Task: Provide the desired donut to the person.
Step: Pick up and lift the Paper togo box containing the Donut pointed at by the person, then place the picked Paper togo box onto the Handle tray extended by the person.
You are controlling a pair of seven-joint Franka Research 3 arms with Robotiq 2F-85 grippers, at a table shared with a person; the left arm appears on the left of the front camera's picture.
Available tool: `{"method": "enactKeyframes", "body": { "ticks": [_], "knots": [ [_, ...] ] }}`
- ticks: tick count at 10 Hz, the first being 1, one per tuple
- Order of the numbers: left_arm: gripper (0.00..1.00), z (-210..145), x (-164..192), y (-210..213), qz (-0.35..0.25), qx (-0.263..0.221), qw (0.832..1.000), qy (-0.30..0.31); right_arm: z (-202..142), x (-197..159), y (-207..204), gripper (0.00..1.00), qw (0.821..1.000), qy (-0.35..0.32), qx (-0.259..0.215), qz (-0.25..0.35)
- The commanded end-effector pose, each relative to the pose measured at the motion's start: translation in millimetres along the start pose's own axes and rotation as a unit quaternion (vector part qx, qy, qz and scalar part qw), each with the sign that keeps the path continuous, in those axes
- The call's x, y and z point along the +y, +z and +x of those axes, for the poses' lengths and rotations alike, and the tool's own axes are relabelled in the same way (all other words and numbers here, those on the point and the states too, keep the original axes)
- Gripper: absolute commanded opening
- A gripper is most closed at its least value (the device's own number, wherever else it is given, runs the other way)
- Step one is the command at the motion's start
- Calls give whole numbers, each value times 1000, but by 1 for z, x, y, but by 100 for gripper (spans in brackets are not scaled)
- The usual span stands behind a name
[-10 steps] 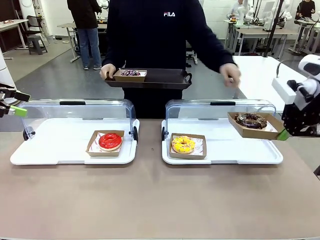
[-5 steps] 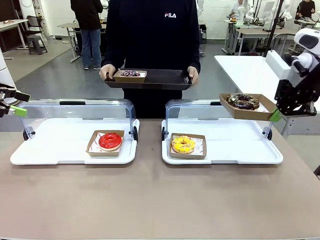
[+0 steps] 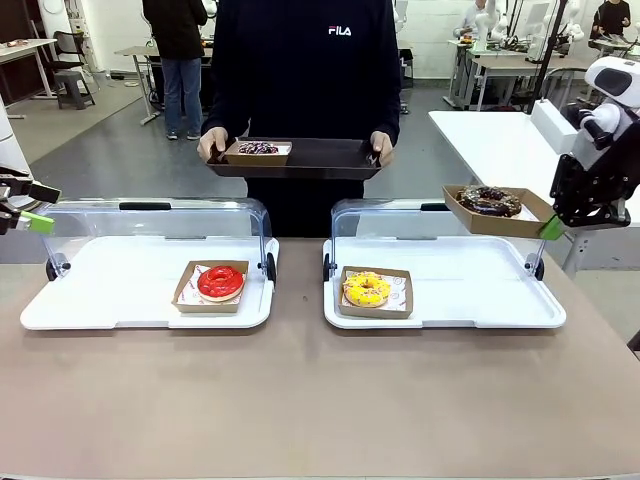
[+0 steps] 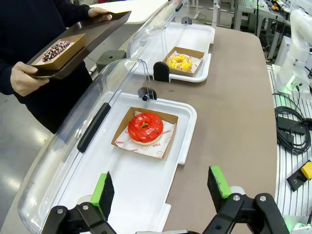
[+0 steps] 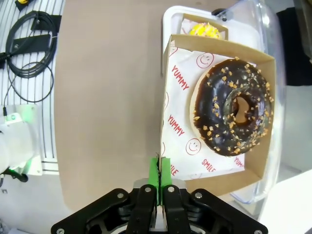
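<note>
The right hand (image 3: 552, 228) is pressed together on one wall of a box (image 3: 500, 222), pinching only that thin card edge. The chocolate donut (image 3: 489, 201) sits in the box ahead of the fingers, in the air and about level. Gripping the wall probably keeps the pads off the icing, and holding the box level stops the donut sliding.

Below the box, the right case (image 3: 450, 318) has its lid up, and a yellow donut (image 3: 367, 289) lies in it, lower and to the side of the hand.

Beyond the hand, across the worktop (image 3: 300, 400), the person (image 3: 300, 80) holds a dark tray (image 3: 330, 155) in both hands. A sprinkled donut (image 3: 258, 148) sits boxed at the tray's far end. The end nearer the hand is bare, likely left free to take this box.

Well apart, the left hand (image 4: 161, 187) is spread wide and holds nothing. It hangs at the outer end of the left case (image 3: 120, 315), with a red donut (image 4: 145, 127) ahead of its fingers. It seems to be parked out of the way.
</note>
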State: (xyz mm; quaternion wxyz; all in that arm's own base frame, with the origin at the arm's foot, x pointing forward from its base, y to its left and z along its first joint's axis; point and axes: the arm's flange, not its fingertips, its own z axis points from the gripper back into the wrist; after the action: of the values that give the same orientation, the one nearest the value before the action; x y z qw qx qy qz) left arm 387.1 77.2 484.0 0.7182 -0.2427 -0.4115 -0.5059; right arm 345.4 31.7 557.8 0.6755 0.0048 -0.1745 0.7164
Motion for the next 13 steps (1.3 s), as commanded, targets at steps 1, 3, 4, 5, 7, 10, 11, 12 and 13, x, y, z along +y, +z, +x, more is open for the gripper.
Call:
{"method": "enactKeyframes", "body": {
  "ticks": [1,3,4,5,7,10,11,12,13],
  "knots": [
    [100,0,0,1,0,-2,1000,0,4,4,7,0,1000,4,2,-6],
    [100,0,0,1,0,-2,1000,0,4,4,7,0,1000,4,2,-6],
    [100,0,0,1,0,-2,1000,0,4,4,7,0,1000,4,2,-6],
    [100,0,0,1,0,-2,1000,0,4,4,7,0,1000,4,2,-6],
    [100,0,0,1,0,-2,1000,0,4,4,7,0,1000,4,2,-6],
    [100,0,0,1,0,-2,1000,0,4,4,7,0,1000,4,2,-6],
    [100,0,0,1,0,-2,1000,0,4,4,7,0,1000,4,2,-6],
    [100,0,0,1,0,-2,1000,0,4,4,7,0,1000,4,2,-6],
    [100,0,0,1,0,-2,1000,0,4,4,7,0,1000,4,2,-6]
  ]
}}
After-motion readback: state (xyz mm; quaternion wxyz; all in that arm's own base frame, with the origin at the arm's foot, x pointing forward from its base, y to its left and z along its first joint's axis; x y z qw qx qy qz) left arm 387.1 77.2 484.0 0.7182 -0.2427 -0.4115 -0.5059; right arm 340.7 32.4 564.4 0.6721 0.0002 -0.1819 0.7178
